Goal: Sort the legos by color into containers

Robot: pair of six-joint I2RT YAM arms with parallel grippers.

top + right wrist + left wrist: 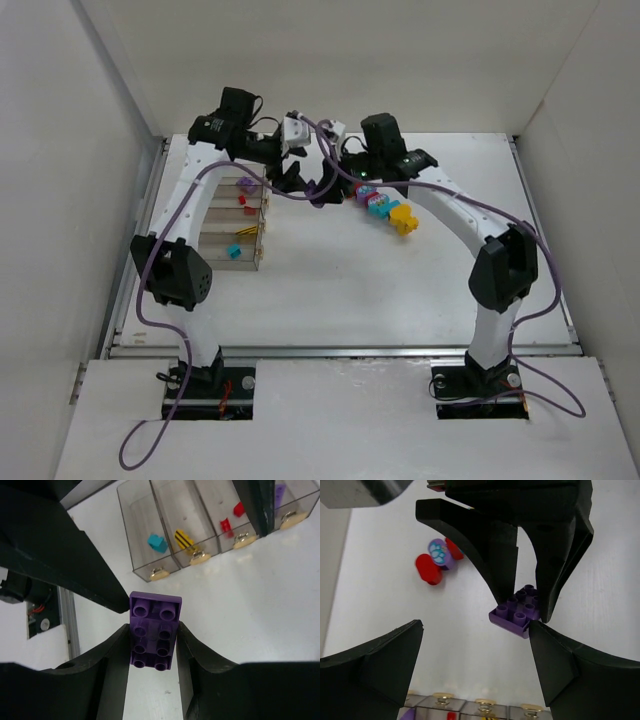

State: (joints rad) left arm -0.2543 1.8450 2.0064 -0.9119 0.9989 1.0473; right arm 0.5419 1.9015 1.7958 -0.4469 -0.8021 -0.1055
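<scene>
Legos are being sorted by colour, and one purple lego (155,630) is the piece in play. Our right hand (153,637) is clamped on it, with one finger against each long side and about half the brick sticking out past the fingertips. The brick is off the tabbed front of the containers (140,515), near the row but not over any bin, and it seems to be held clear of the worktop (380,290).

Our left hand (475,630) faces the brick from close by, its fingers spread wide apart and gripping nothing. We cannot tell whether one fingertip brushes the brick.

Inside the containers, counting from one end, we see a cyan brick (157,543), a yellow brick (183,539), red bricks (227,525), and a purple piece (280,490) in the last bin. More loose legos (385,208) lie in a cluster further out from the front of the containers, beyond both hands.

We judge the purple lego to be light, rigid and hard to damage, but its smooth plastic sides could slip. Its flat, parallel side walls look like the best place to grip. The free end looks like the spot for a second hand to take hold.
</scene>
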